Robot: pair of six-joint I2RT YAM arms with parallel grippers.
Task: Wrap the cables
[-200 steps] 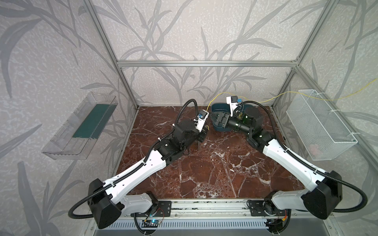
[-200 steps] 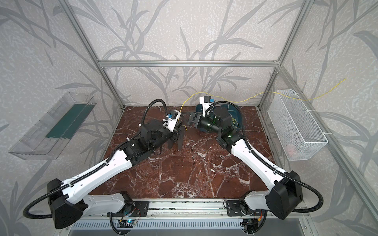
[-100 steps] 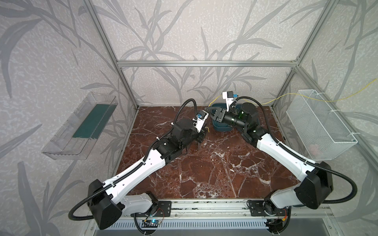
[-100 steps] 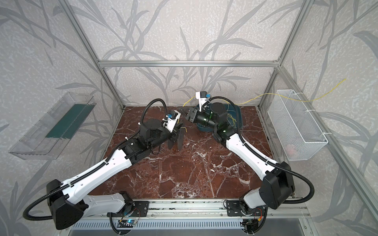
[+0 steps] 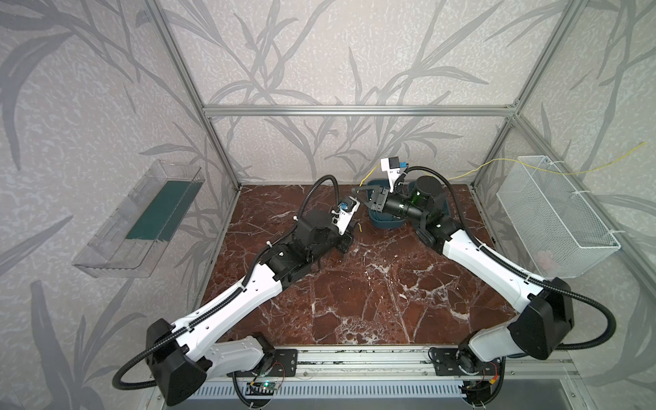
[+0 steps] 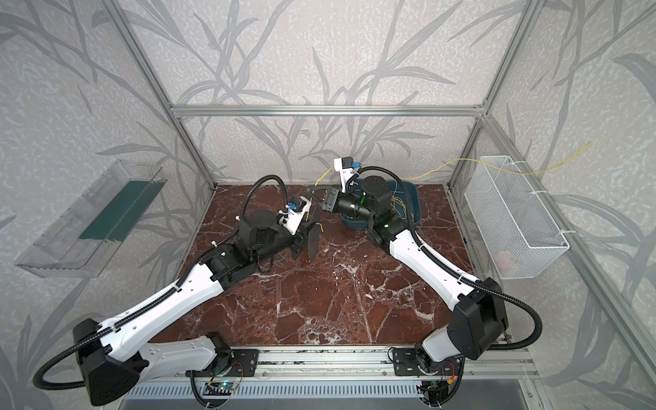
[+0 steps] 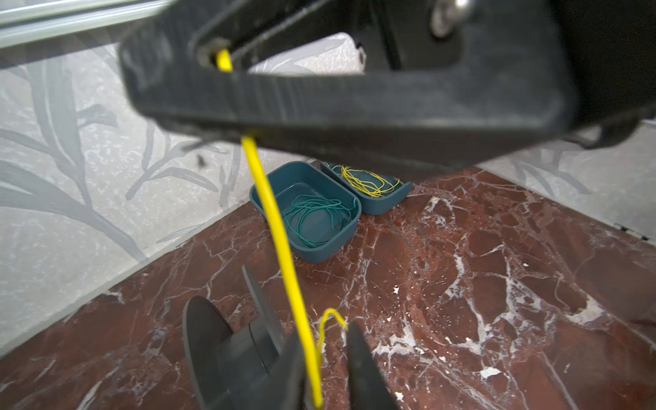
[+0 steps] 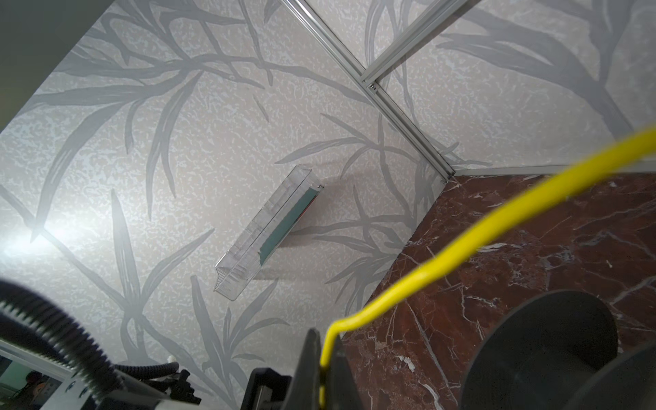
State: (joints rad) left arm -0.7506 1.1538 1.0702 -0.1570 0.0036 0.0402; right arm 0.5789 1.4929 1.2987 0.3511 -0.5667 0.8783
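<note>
In both top views the yellow cable (image 5: pixel 493 160) is stretching from the wire basket (image 5: pixel 553 220) to the right gripper (image 5: pixel 356 195) above the counter (image 5: pixel 372 301). In the left wrist view the left gripper (image 7: pixel 324 335) is standing partly open, the cable running between its parted fingers beside the black spool (image 7: pixel 213 348). In the right wrist view the right gripper (image 8: pixel 324 340) is pinching the cable tight.

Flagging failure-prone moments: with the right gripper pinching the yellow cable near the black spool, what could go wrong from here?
1. The left gripper stands open around the yellow cable, so only the right gripper's pinch seems to hold it; a slip could drop it beside the black spool.
2. The cable seems to run on across the top of the wire basket and might snag there when pulled.
</note>
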